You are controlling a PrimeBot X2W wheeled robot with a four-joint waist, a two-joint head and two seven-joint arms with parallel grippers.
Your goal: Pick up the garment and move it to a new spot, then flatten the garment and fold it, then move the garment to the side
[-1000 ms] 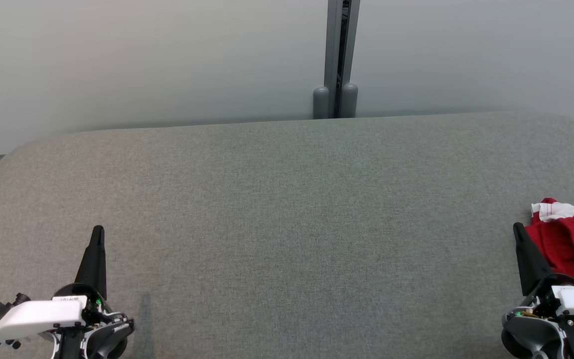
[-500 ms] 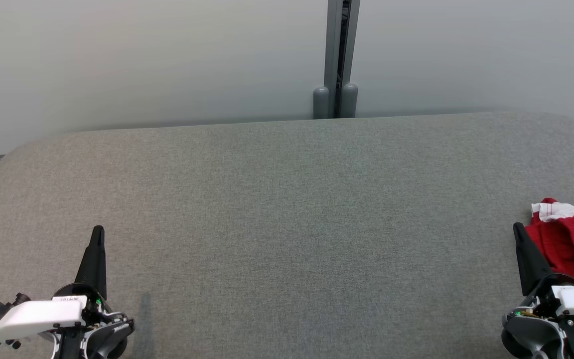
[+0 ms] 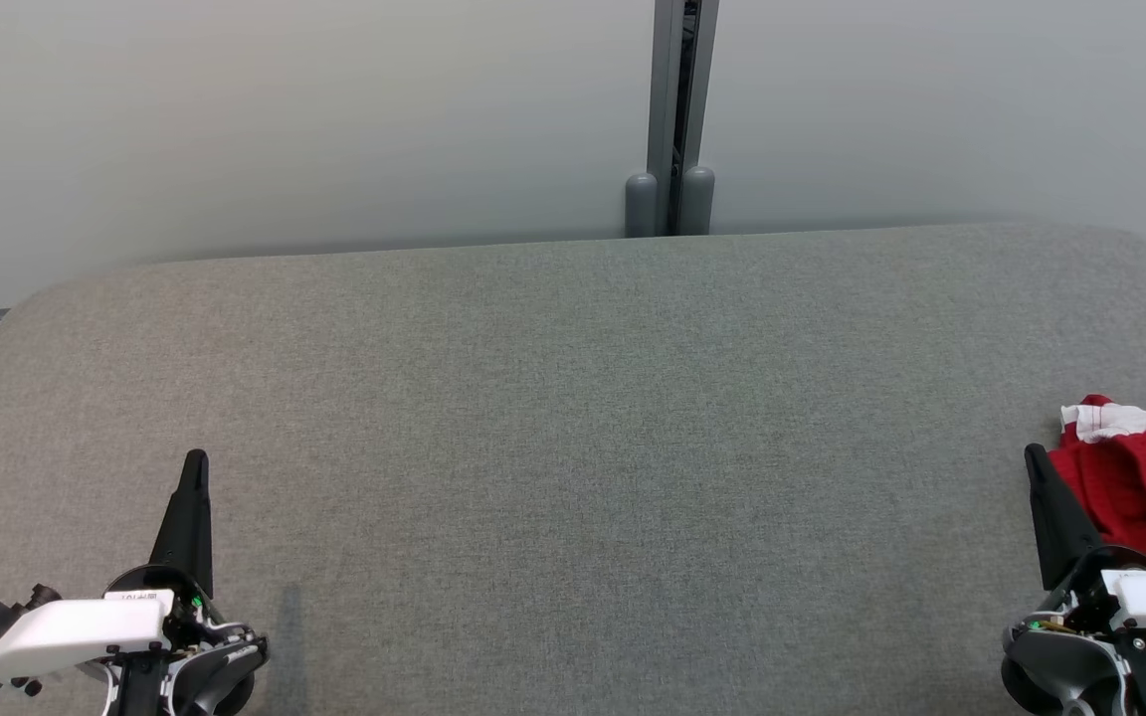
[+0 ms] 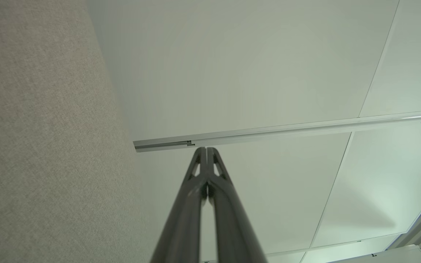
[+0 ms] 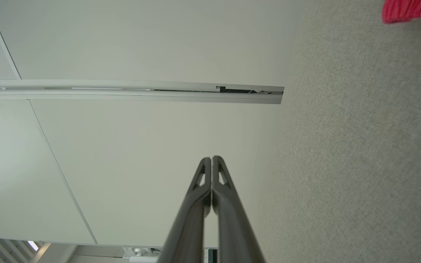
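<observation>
A broad grey fabric surface with rounded far corners stands before a pale, softly lit wall whose panels meet at a grey metal post.

The left pincer and right pincer are black.
</observation>
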